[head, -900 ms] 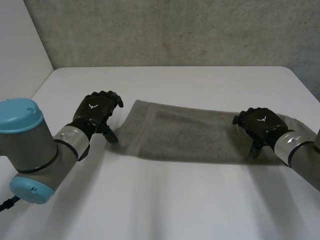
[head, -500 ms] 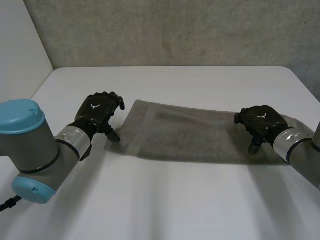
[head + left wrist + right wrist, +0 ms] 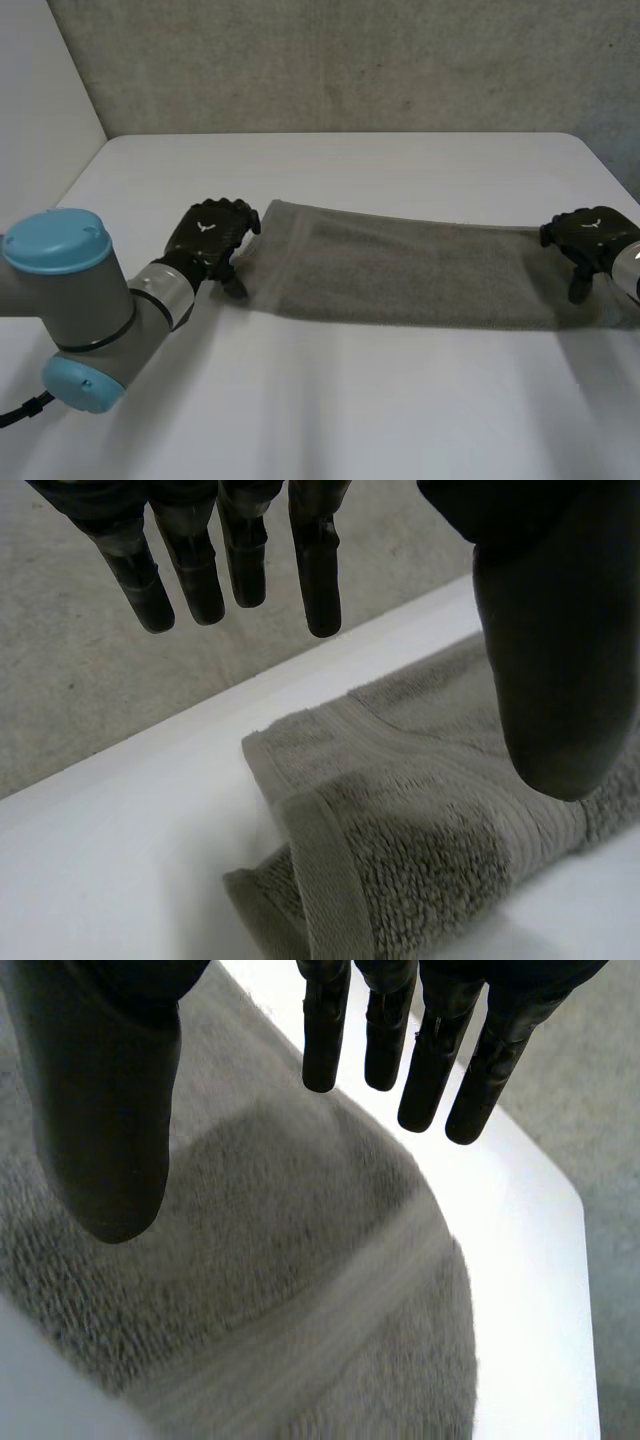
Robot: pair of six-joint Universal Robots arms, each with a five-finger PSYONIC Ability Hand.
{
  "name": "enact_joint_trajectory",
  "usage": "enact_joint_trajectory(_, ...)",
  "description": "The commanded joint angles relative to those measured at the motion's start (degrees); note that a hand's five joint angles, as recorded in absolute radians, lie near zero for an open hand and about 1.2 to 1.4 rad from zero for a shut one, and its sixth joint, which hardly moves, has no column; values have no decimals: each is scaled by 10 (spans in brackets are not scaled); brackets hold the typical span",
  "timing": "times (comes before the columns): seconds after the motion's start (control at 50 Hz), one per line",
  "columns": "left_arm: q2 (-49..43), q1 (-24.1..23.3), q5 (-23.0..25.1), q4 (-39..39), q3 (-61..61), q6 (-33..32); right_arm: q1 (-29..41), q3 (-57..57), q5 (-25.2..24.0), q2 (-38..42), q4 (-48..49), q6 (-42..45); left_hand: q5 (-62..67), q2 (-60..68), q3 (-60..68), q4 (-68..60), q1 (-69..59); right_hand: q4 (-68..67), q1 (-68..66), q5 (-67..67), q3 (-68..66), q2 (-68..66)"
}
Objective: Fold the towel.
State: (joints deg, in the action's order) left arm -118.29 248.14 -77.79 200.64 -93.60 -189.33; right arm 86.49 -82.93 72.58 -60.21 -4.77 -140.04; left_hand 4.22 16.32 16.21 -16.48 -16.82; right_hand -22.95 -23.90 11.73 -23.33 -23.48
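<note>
Grey towel (image 3: 400, 275): spread on the desk (image 3: 350, 400).
Left hand (image 3: 210, 235): held by left end, fingers (image 3: 315, 570) open.
Right hand (image 3: 590, 235): held over right end, fingers open.

The towel (image 3: 400, 275) lies on the table (image 3: 350, 400), left robot hand (image 3: 212, 235) at one end, right robot hand (image 3: 588, 235) at the other.

— How is the left hand (image 3: 545, 660) set?
— Fingers (image 3: 315, 570) straight, thumb held apart from them; nothing is pinched between.
— And beneath it?
— The grey towel (image 3: 400, 810), its end lying on the white table (image 3: 120, 860); a woven band crosses the cloth under the thumb; one corner looks rolled under itself, though I can't be sure.
— Does the thumb touch the cloth?
— Cannot tell; past the fingertips, beyond the table's edge, is a rough grey surface (image 3: 80, 680).
</note>
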Motion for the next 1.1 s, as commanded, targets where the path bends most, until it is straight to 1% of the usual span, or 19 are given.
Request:
enact_joint_trajectory(0.02,-27,-13,-7,-1,10,-55,-38,46,-2,25,-89,24,-1,-22,-21,24,27,6,15,6,10,11)
enact_joint_trajectory(0.18,-48,-18,-7,-18,27,-59,-76,69,0,33,-108,57,26,5,6,-3,0,4,14,8,8,9)
enact_joint_trajectory(0.22,-57,-20,-8,-29,37,-59,-83,75,2,40,-109,70,56,35,36,-33,-30,-1,9,13,3,4)
enact_joint_trajectory(0.34,-70,-20,-9,-35,47,-60,-88,80,2,57,-109,77,141,121,122,-119,-115,-48,-38,60,-44,-43)
enact_joint_trajectory(0.52,-81,-20,-9,-38,51,-61,-88,87,2,77,-109,78,175,154,155,-153,-149,-88,-79,101,-85,-83)
enact_joint_trajectory(0.56,-85,-20,-9,-41,54,-63,-89,89,1,82,-109,78,239,218,219,-216,-213,-97,-87,109,-93,-91)
enact_joint_trajectory(0.58,-85,-20,-9,-41,54,-63,-89,89,1,82,-109,78,239,218,219,-217,-213,-97,-87,109,-93,-91)
enact_joint_trajectory(0.62,-85,-20,-13,-43,57,-63,-89,90,0,82,-109,78,329,309,310,-307,-303,-184,-174,196,-180,-178)
enact_joint_trajectory(0.64,-85,-20,-13,-43,57,-63,-89,90,0,82,-109,78,330,309,310,-307,-304,-184,-175,196,-180,-179)
enact_joint_trajectory(0.66,-84,-19,-21,-45,59,-63,-90,90,0,83,-109,79,372,351,352,-349,-346,-232,-223,245,-229,-227)
enact_joint_trajectory(0.68,-84,-19,-21,-45,59,-63,-90,90,0,83,-109,79,372,351,352,-350,-346,-233,-224,245,-229,-228)
enact_joint_trajectory(0.72,-78,-18,-42,-48,62,-63,-90,90,-1,89,-110,79,441,420,421,-418,-415,-255,-245,267,-251,-250)
enact_joint_trajectory(0.8,-74,-15,-56,-51,63,-60,-90,92,-1,97,-115,79,473,452,453,-450,-447,-270,-261,282,-266,-265)
enact_joint_trajectory(0.82,-69,-11,-59,-53,62,-58,-90,94,-1,98,-115,79,476,455,456,-454,-450,-335,-325,347,-331,-330)
enact_joint_trajectory(0.84,-69,-11,-59,-53,62,-58,-90,94,-1,98,-115,79,476,455,456,-454,-450,-336,-326,348,-332,-330)
enact_joint_trajectory(0.88,-56,-10,-59,-54,55,-56,-89,96,0,95,-116,79,508,487,488,-486,-482,-557,-547,569,-553,-551)
enact_joint_trajectory(0.9,-56,-10,-59,-54,55,-56,-89,96,0,95,-116,79,508,487,488,-486,-482,-558,-548,570,-554,-552)
enact_joint_trajectory(0.94,-45,-10,-59,-55,50,-55,-86,94,-6,85,-117,73,565,544,545,-543,-539,-570,-561,583,-567,-565)
enact_joint_trajectory(1.1,5,-9,-58,-76,28,-56,-83,48,-24,21,-111,60,603,582,583,-580,-577,-570,-561,583,-567,-565)
